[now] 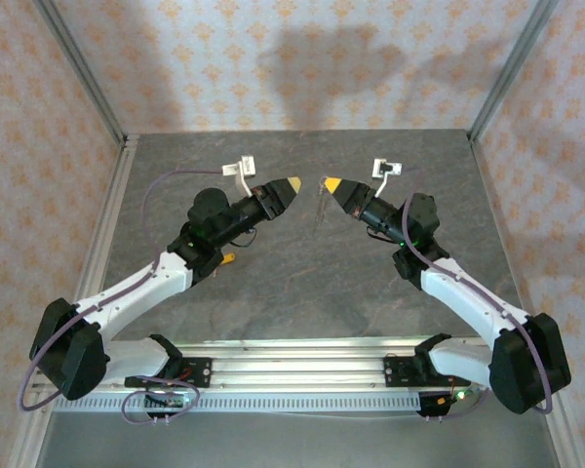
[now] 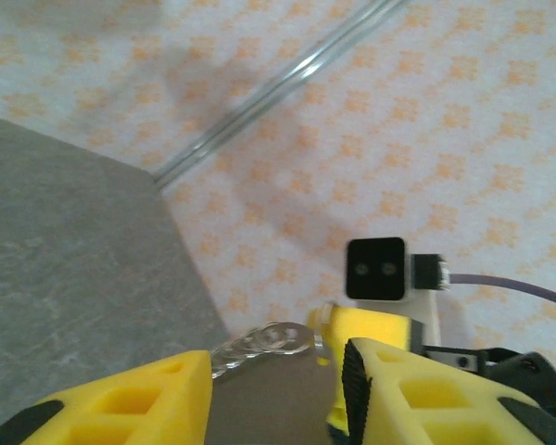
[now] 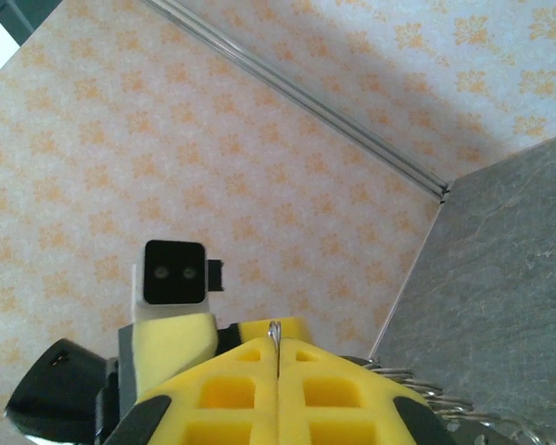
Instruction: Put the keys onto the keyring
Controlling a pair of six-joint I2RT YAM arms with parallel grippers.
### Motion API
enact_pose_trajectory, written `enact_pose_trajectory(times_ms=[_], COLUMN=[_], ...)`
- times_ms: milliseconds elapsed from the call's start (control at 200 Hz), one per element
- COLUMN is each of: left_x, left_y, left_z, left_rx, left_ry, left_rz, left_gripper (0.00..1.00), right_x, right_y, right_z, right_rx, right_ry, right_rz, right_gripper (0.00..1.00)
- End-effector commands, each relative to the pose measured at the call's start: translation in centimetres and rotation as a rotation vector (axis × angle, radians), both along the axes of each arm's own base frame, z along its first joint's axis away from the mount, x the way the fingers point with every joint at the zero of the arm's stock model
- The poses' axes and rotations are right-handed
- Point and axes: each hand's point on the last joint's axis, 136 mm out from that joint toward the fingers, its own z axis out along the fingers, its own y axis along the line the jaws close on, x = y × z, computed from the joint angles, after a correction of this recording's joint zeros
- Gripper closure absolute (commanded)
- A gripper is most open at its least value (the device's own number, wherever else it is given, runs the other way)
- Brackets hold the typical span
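The right gripper (image 3: pixel 278 375) was closed, its yellow fingers pressed together with a thin wire of the keyring (image 3: pixel 275 336) pinched upright in the seam. More coils of the ring showed just past the fingertips at lower right. The left gripper (image 2: pixel 276 394) stood partly open with nothing seen between its fingers, its tips just short of the ring's coils. From above, the two grippers faced each other tip to tip over the far middle of the table (image 1: pixel 302 292), near but apart, and the ring hung as a thin line below the right tip. A small yellow-orange piece, judged to be the key (image 1: pixel 229 259), lay on the table beneath the left forearm, well apart from the ring. Neither gripper held a key, so threading was judged not yet begun. Several faults were possible from this state. The ring was retained by one thin wire, so a push from the left fingers could rotate it or pull it from the seam. The hanging loop could swing and spoil alignment. The key sat under the forearm, where a low arm movement could sweep it aside. The key also lay flat and was far smaller than the fingers, so a pinch could slide off it.
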Motion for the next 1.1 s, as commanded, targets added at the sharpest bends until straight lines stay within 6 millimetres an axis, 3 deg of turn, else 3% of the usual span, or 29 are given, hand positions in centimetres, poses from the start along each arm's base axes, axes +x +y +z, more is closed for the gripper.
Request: enact_pose_trajectory(times_ms=[0, 265, 1091], left_x=[-0.5, -0.1, -0.2], left_y=[-1.0, -2.2, -3.5], left_z=[1.8, 1.2, 2.2], left_rx=[-0.046, -0.066, -0.094], left_ry=[-0.068, -0.056, -0.100], left_rz=[-0.043, -0.044, -0.056], left_gripper=[0.63, 0.64, 0.64], right_x=[-0.5, -0.6, -0.5], right_y=[-0.2, 0.4, 1.1], right_z=[2.7, 3.0, 1.8], right_rx=[0.043, 0.062, 0.069], right_ry=[-0.090, -0.090, -0.057], right_rz=[-0.013, -0.005, 0.017], right_gripper=[1.00, 1.00, 1.00])
